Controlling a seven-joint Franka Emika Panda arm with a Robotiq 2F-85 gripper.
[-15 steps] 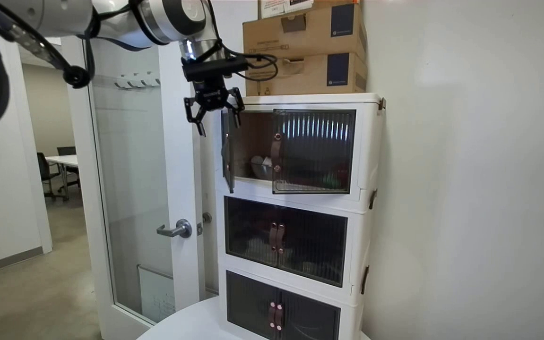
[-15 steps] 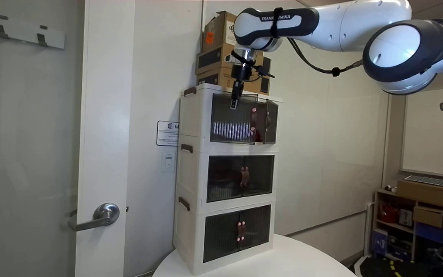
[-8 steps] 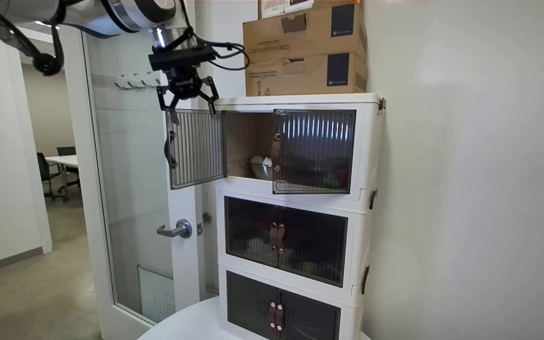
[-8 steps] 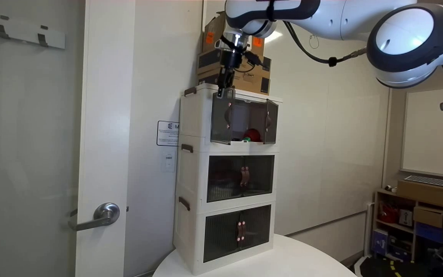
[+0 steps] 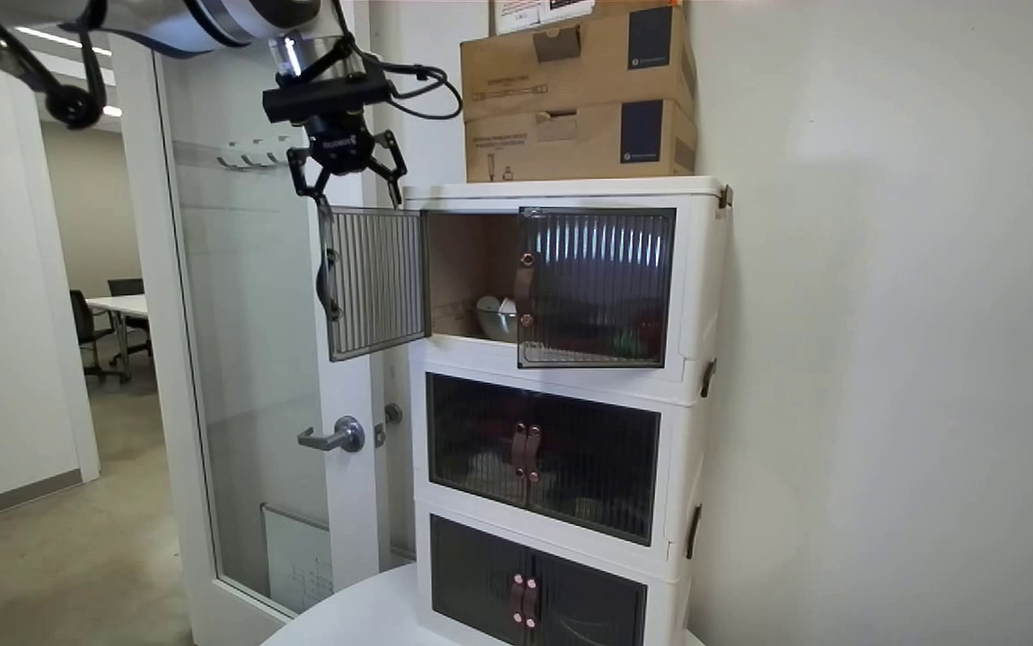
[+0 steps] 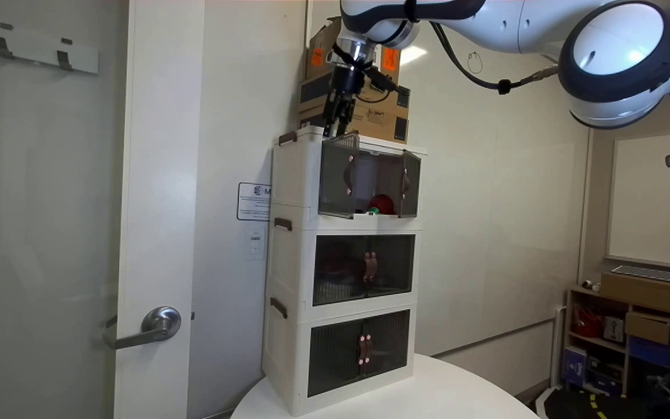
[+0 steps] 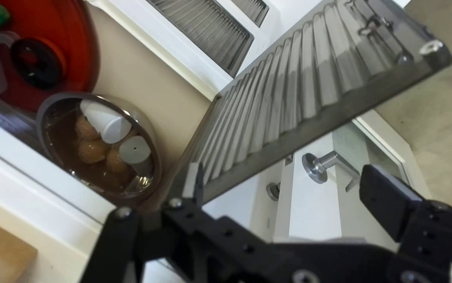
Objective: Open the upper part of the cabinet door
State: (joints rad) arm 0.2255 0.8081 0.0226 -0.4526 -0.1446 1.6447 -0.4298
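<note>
Both smoky panels of the upper part of the cabinet door stand away from the white cabinet (image 5: 703, 296). The panel nearer my gripper, the ribbed panel (image 5: 381, 283), is swung well outward; its mate, the dark panel (image 5: 601, 296), stands partly out. My gripper (image 5: 361, 205) is open, pointing down at the swung panel's top edge, with its fingers spread along it. Whether a fingertip touches that edge I cannot tell. In the wrist view the gap of the gripper (image 7: 284, 182) holds nothing, and the ribbed panel (image 7: 288, 86) stretches beyond it.
Inside the top compartment are a bowl (image 7: 147, 118) of rounded items and a red object (image 7: 80, 35). Cardboard boxes (image 5: 570, 67) are stacked on the cabinet. A room door with a lever handle (image 5: 329, 440) stands close behind the swung panel. The white round table (image 6: 457, 396) carries the cabinet.
The ribbed panel swung from nearly edge-on to wide outward in an exterior view, as my gripper moved away from the compartment. Over the last half second the gripper rose slightly; the panel barely shifted.
</note>
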